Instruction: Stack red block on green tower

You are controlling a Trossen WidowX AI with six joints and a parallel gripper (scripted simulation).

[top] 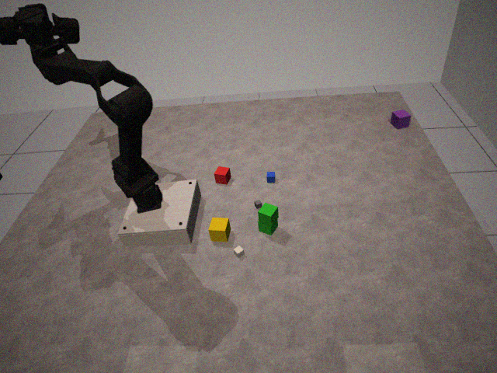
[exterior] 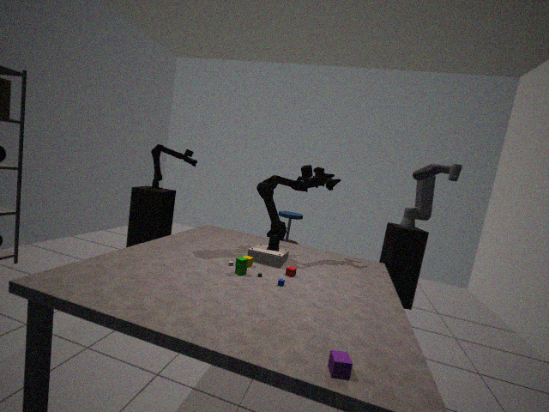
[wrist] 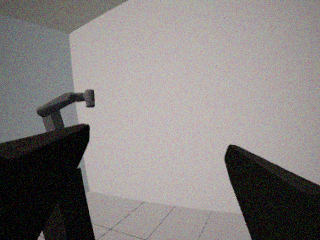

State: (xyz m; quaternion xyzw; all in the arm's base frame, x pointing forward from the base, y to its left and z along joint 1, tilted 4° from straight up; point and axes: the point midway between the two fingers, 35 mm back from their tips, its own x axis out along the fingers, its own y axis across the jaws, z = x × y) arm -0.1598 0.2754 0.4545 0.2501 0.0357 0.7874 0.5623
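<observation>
The red block (top: pixel 221 176) (exterior: pixel 291 271) lies flat on the table, beside the arm's pale base. The green tower (top: pixel 267 219) (exterior: pixel 240 266) stands upright on the table, nearer to the top view than the red block. It looks like two green blocks, one on the other, slightly turned against each other, with nothing on top. My gripper (wrist: pixel 160 142) is open, with nothing between its fingers. It is high above the table, off to the side and far from both the red block and the tower. The wrist view shows neither of them.
A yellow block (top: pixel 219 231) (exterior: pixel 249 261) stands between the base and the tower. A tiny grey cube (top: pixel 258 203) (exterior: pixel 259 275) lies close to the tower. A small white cube (top: pixel 238 251), a blue cube (top: pixel 270 176) (exterior: pixel 280 282) and a distant purple cube (top: pixel 400 119) (exterior: pixel 340 365) also lie on the table.
</observation>
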